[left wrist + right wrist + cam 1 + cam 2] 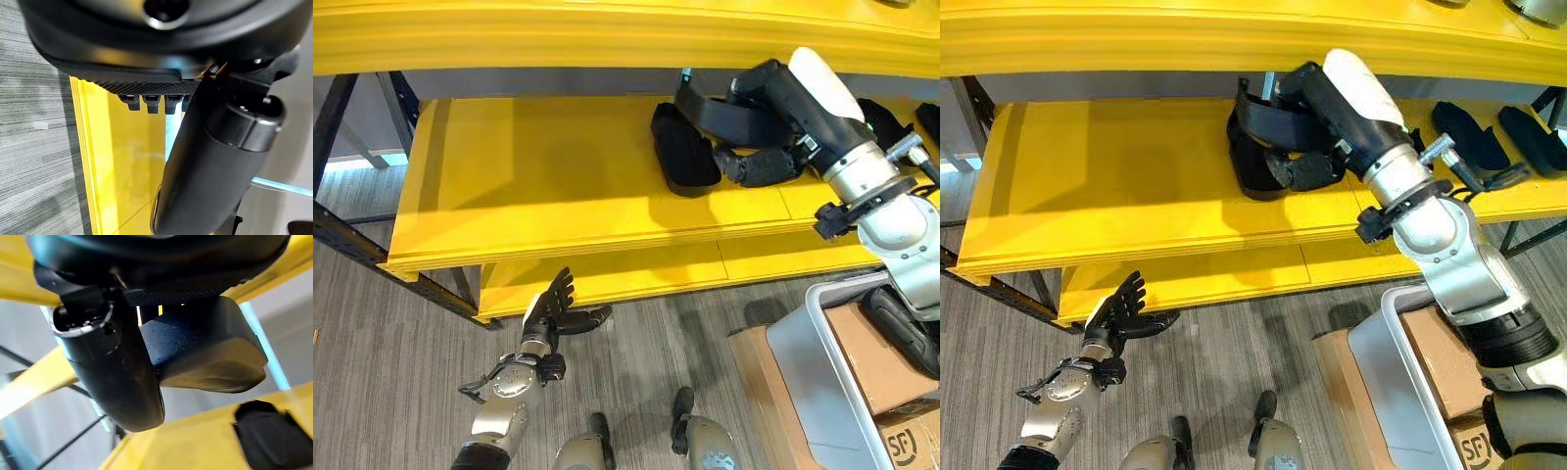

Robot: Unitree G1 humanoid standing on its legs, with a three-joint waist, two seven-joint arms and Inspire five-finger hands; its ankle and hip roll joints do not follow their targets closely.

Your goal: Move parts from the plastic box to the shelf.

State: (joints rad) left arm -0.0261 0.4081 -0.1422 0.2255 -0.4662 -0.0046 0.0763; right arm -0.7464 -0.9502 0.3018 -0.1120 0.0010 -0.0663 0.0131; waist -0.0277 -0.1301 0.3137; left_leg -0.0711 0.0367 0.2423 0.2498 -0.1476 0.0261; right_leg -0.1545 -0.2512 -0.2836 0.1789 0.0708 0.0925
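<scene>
My right hand [773, 98] reaches over the yellow shelf [538, 186], shut on a black moulded part [720, 117]. In the right wrist view that part [205, 347] sits pinched between thumb and fingers, just above the shelf board. A second black part [683, 149] lies on the shelf right beside the held one. The grey plastic box [818, 377] stands on the floor at the lower right. Low by the shelf's front edge my left hand [553, 308] hangs over the floor with straight fingers, holding nothing.
More black parts [1469, 132] lie further right on the shelf. A brown cardboard box [876, 357] sits in the plastic box, and another carton [764, 392] stands against it. The shelf's left half is bare. A dark metal frame leg [333, 117] stands at the left.
</scene>
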